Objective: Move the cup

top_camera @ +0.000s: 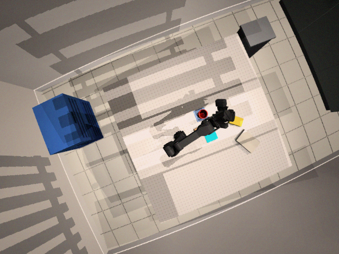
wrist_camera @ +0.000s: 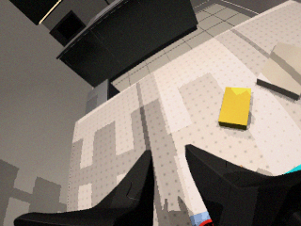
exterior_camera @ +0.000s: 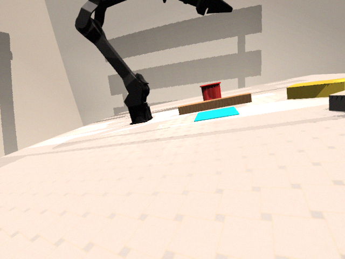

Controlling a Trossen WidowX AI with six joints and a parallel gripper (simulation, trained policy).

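The red cup [top_camera: 202,114] [exterior_camera: 211,91] stands upright on the blue pad [top_camera: 196,116]; its rim just shows at the bottom edge of the wrist view. No marbles can be made out inside it. The cyan pad [top_camera: 211,137] [exterior_camera: 216,114] [wrist_camera: 296,169] lies on the near side of the wooden bar, with nothing on it. My gripper [wrist_camera: 168,149] [exterior_camera: 229,9] is partly open, with a narrow gap between its fingertips and nothing in it. It hangs high above the table, out past the cup toward the yellow block, not touching the cup.
A low wooden bar [exterior_camera: 215,103] [top_camera: 195,129] lies between the cup and the cyan pad. A yellow block [top_camera: 237,120] [exterior_camera: 317,89] [wrist_camera: 235,108] and a beige block [top_camera: 247,141] [wrist_camera: 282,71] lie farther out from the arm's base. The arm passes above the bar.
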